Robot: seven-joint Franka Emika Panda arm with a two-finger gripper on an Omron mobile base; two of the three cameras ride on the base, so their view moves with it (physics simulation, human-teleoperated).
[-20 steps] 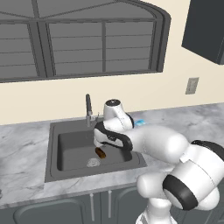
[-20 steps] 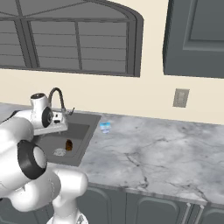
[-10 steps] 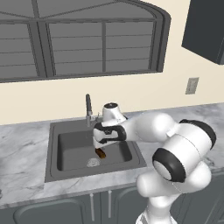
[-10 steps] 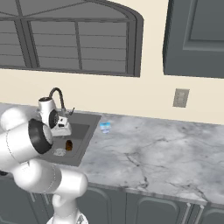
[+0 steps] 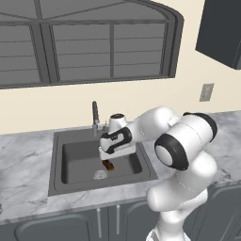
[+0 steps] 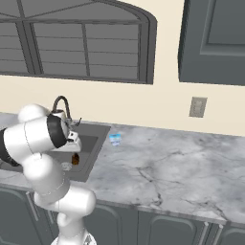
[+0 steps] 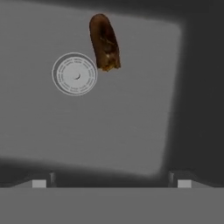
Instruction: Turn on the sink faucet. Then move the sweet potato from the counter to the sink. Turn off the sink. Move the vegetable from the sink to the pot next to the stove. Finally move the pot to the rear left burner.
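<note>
Sweet potato (image 7: 104, 42) lying on the sink (image 5: 75, 162) floor just beside the drain (image 7: 75, 74) — gripper (image 7: 111, 178) above it, jaws wide open, empty.

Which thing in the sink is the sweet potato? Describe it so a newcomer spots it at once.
Start at the dark sink under the big window, set in the marble counter. On its flat floor lies the sweet potato, beside the drain. It is the brown, stubby, elongated lump; the drain is a flat pale grey circle.
</note>
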